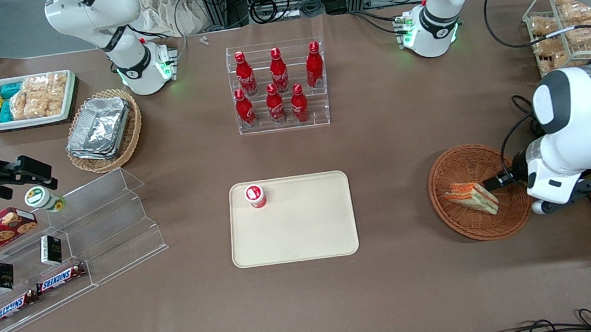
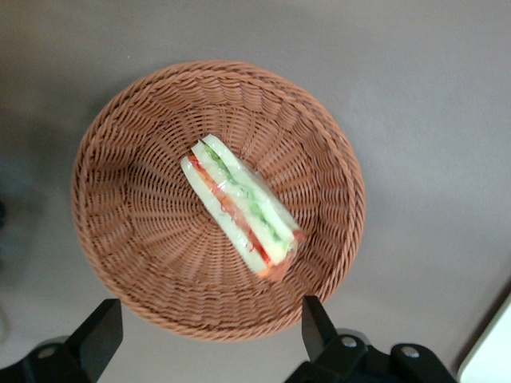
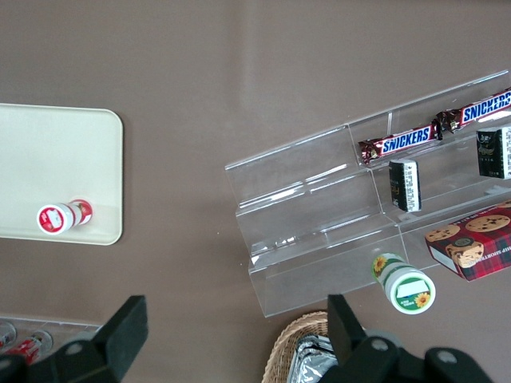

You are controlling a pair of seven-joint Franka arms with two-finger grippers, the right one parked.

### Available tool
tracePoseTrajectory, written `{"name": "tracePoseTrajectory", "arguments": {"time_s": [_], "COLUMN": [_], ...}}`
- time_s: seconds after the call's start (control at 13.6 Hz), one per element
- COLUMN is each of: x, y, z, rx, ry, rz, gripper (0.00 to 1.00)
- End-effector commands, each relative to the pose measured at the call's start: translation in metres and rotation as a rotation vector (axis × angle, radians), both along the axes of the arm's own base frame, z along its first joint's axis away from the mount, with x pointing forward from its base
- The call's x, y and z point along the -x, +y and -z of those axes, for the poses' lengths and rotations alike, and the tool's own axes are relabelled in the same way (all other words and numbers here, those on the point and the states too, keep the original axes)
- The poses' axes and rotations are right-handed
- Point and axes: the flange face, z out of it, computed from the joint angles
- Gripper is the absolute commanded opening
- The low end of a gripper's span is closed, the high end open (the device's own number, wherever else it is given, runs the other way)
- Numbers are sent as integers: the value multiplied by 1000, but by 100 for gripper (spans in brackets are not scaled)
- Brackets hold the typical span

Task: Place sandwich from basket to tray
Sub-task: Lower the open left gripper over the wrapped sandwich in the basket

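Wicker basket (image 2: 217, 199), reddish-brown, sits directly under the left gripper (image 2: 209, 335); wrist view shows both fingertips (image 2: 102, 331) spread wide, nothing between them, hovering above the basket rim on the side nearest the arm. Sandwich (image 2: 239, 206) lies on its long edge in the basket, running diagonally across the weave, orange-red and green filling facing up, one end close to the wall. In the front view the gripper (image 1: 497, 182) is well above the basket (image 1: 479, 191) and the sandwich (image 1: 472, 198), not touching it. Step in hand, as I read it: pre-grasp approach, pick not yet made. Next move likely needs the jaws shifted over the wedge's middle and turned so they span the bread faces across the short thickness, then a descent and a gentle close; soft bread, so squeeze lightly. Beige tray (image 1: 292, 219) lies well apart toward the table's middle, with a small red-and-white cup (image 1: 255, 196) standing at one corner; drop on the bare area away from it. Farther from the camera, a clear rack of red cola bottles (image 1: 278, 86), not in the path.
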Motion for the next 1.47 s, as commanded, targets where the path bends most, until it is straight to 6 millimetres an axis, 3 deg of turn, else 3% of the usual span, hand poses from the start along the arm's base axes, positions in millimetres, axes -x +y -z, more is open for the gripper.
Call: {"name": "tracePoseTrajectory", "arguments": {"time_s": [0.0,0.22,0.66,1.39], "x": [-1,-7,-3,8], "y": [-2,1,-2,-8], "z": [15,41,83,114], "rx": [5,-4,-8,-20], "ry": [-17,-11,-40,-20], "rz": [-156,-324,-498,-599], "gripper": [99,99,99,99]}}
